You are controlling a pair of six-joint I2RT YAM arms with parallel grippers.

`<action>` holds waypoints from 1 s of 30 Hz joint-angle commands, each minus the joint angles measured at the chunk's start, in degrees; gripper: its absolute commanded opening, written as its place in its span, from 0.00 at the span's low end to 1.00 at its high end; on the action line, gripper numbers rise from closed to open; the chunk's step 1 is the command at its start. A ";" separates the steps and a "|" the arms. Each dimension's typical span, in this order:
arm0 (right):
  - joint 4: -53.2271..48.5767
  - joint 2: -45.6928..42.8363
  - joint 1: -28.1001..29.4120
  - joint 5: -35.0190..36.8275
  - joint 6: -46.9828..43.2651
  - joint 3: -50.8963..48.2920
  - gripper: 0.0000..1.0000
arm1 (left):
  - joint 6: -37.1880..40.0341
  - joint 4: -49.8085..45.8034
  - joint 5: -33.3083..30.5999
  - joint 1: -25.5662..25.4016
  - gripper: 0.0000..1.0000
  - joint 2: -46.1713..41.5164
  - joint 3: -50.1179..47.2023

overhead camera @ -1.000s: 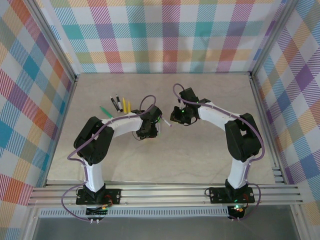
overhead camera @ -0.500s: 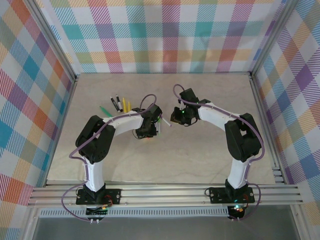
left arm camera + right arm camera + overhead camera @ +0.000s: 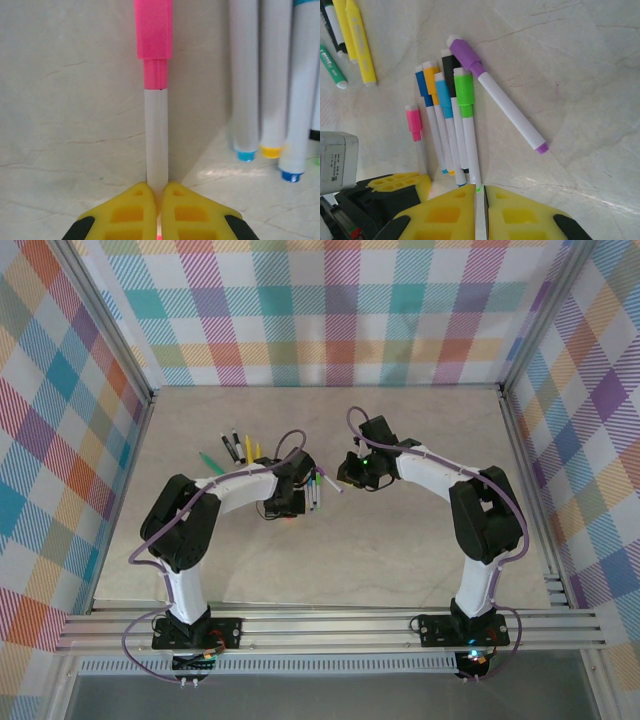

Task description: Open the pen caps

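Plaid walls (image 3: pixel 330 310) in pastel checks closed round a pale marbled tabletop (image 3: pixel 400 550).
Aluminium rails (image 3: pixel 330 628) ran along its near edge, under soft, even light.

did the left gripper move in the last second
Yes. In the top view the left gripper has slid left, toward the loose yellow pens, uncovering the row of pens that it hid before.
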 commanded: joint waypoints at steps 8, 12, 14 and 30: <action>3.94 3.21 2.16 -5.97 3.16 3.57 0.16 | 6.95 -4.86 5.32 0.55 0.00 -9.17 1.50; 7.93 3.74 2.70 -9.28 5.83 3.32 0.22 | 7.56 -3.40 10.38 0.55 0.00 -11.84 1.14; 9.93 3.74 2.88 -10.40 7.04 2.74 0.32 | 7.83 -2.81 12.66 0.55 0.00 -12.66 1.10; 15.07 5.55 4.72 -14.61 10.73 2.89 0.49 | 7.88 -0.85 18.48 0.61 0.00 -14.72 0.53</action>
